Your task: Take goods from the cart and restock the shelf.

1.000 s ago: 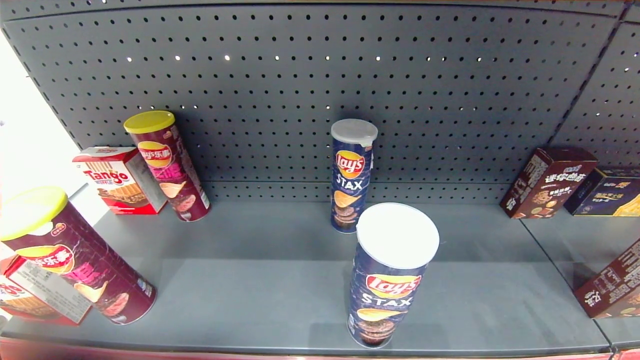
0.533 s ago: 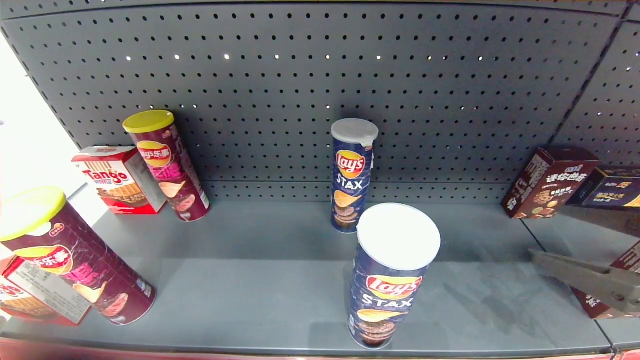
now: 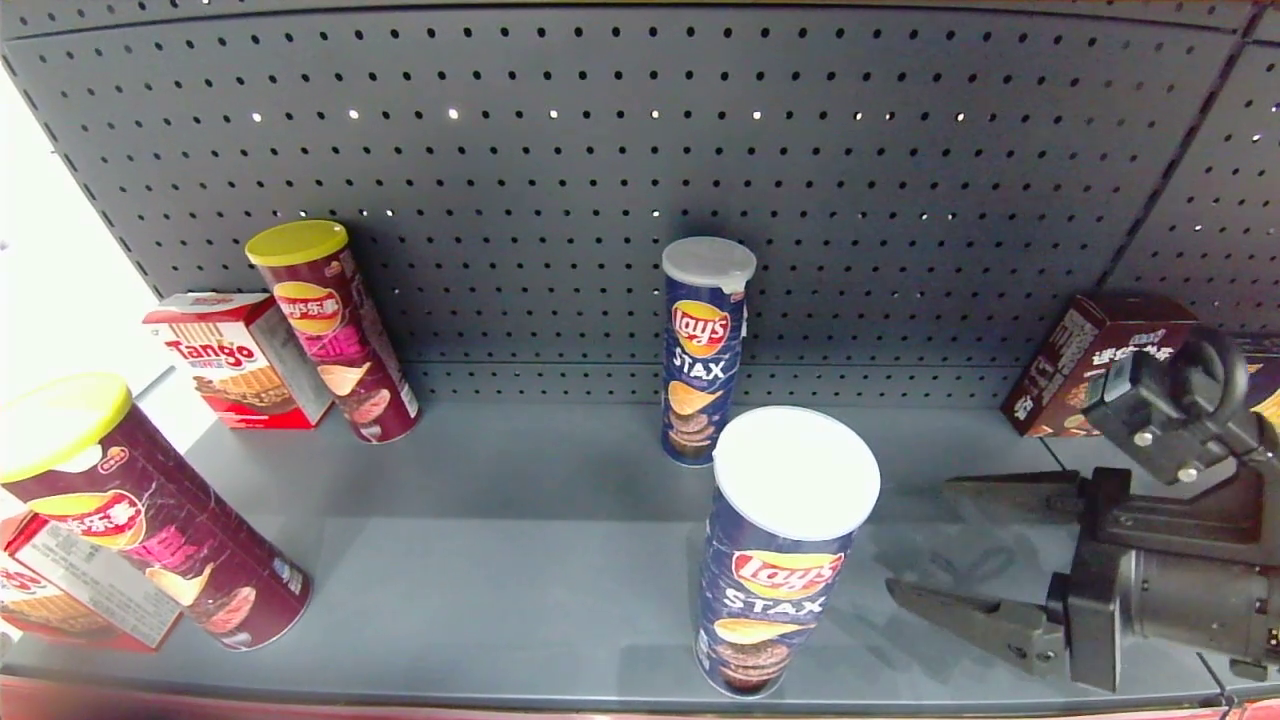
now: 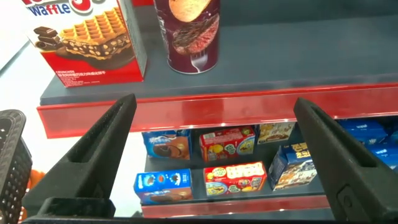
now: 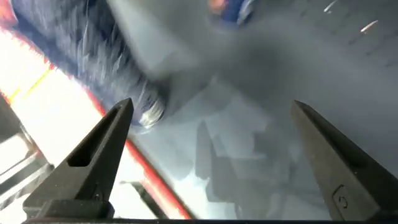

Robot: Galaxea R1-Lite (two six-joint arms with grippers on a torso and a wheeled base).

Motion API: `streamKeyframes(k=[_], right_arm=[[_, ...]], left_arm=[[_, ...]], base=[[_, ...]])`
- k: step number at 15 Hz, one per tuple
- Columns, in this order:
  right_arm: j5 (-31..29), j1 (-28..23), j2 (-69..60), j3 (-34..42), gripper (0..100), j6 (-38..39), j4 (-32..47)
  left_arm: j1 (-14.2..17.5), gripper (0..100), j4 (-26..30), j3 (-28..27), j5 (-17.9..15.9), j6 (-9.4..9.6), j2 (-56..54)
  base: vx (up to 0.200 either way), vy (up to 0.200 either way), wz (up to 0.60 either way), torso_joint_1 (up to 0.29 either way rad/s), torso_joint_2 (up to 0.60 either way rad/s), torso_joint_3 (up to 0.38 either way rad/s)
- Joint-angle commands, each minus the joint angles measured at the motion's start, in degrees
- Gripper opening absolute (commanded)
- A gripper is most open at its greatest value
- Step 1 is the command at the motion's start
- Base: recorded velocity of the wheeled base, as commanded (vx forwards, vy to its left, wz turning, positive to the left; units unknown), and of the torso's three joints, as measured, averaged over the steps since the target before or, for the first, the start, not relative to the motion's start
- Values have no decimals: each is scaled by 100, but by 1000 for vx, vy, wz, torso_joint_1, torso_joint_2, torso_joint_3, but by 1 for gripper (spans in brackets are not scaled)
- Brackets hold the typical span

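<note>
Two blue chip cans with white lids stand on the grey shelf [image 3: 520, 560]: one at the back [image 3: 705, 350], one near the front edge [image 3: 780, 560]. My right gripper [image 3: 920, 540] is open and empty, low over the shelf just right of the front blue can, fingers pointing at it. The right wrist view blurs that can [image 5: 93, 56] beside the open right gripper [image 5: 211, 104]. My left gripper [image 4: 212, 102] is open and empty, in front of and below the shelf's red edge [image 4: 249, 112], under a maroon can [image 4: 189, 34] and a wafer box [image 4: 87, 37].
Maroon yellow-lidded cans stand at back left [image 3: 330, 330] and front left [image 3: 140, 510], with red wafer boxes [image 3: 235, 360] beside them. Brown boxes [image 3: 1095, 365] lean at the right. Small boxes [image 4: 230, 162] fill a lower shelf. A black basket [image 4: 9, 162] is beside the left gripper.
My right gripper has come in from the right edge and moved left over the shelf toward the front blue can, staying open. The goods on the shelf have not moved.
</note>
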Motion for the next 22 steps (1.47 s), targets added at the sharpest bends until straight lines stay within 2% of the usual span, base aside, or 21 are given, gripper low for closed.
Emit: streamKeyframes(k=[1,9,17,22], right_arm=[[-25,165,77,93,100,-4,-6],[-112,438,587,-4,100,-30,-103],[-209,543,1141,-356,100,-30,-156],[-218,535,1088,-285,100,-30,-235]], left_arm=[[1,100,-2,0,1,2,11],[1,100,-2,0,1,2,11],[1,100,-2,0,1,-7,11],[1,100,-2,0,1,2,11]], base=[[0,0,0,0,0,0],[0,0,0,0,0,0],[0,0,0,0,0,0],[0,0,0,0,0,0]])
